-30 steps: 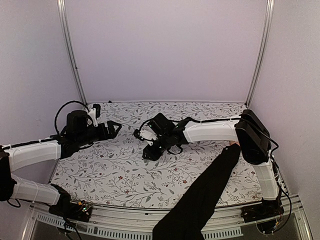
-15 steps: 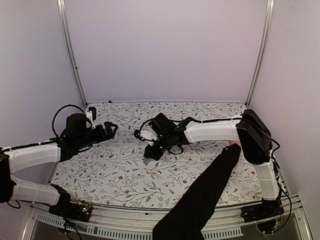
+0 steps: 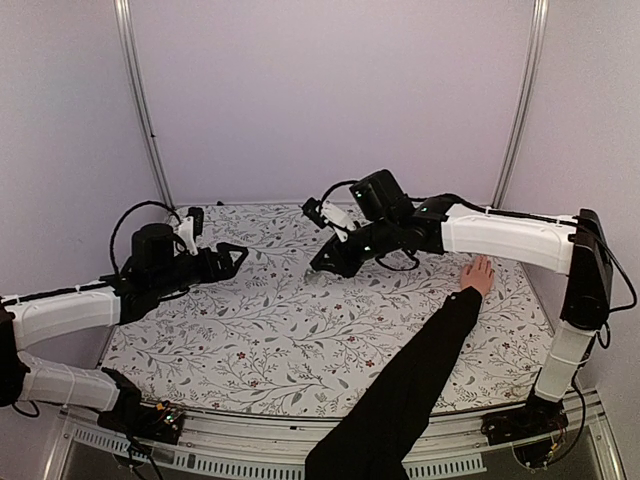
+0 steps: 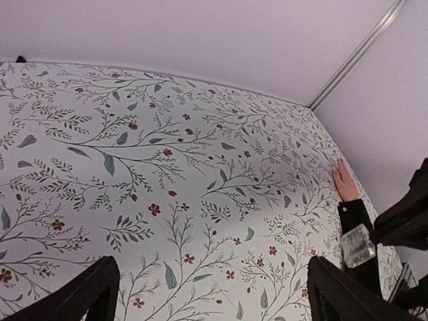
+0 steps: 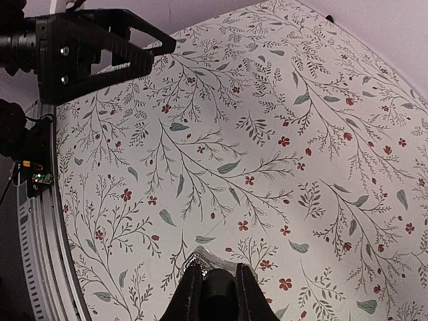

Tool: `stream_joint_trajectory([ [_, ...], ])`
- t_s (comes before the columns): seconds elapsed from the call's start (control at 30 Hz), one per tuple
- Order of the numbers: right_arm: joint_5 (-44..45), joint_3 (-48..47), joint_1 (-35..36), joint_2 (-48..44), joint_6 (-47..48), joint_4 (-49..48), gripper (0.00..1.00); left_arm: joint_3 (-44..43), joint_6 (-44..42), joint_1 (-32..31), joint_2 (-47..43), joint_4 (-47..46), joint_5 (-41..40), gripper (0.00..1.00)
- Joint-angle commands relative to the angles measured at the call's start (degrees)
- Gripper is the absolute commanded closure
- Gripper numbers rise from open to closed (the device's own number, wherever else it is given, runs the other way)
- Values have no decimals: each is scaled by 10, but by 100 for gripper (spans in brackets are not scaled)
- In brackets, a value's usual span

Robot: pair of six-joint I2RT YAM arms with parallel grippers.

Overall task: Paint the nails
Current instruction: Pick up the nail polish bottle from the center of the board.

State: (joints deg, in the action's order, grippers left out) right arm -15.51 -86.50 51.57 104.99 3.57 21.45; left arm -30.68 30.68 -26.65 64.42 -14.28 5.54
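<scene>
**Overhead view:** the left tool is spread wide above the floral desk, and the right tool is pressed together. The right wrist view shows what the right tool pinches: a small silvery, see-through item, which cannot be identified. That view omits the bare hand with its black sleeve. The nails are too small to resolve. The hand lies flat on the desk, well apart from the right tool, to its right.
</scene>
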Motion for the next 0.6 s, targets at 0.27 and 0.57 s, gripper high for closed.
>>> stream_joint_trajectory([
  [0.27, -39, 41, -21, -122, -19, 49, 100, -69, -237, -203, 70, -61, 81, 0],
  [0.57, -80, 61, -21, -148, -33, 47, 100, -151, -305, -288, 166, -67, 9, 6],
])
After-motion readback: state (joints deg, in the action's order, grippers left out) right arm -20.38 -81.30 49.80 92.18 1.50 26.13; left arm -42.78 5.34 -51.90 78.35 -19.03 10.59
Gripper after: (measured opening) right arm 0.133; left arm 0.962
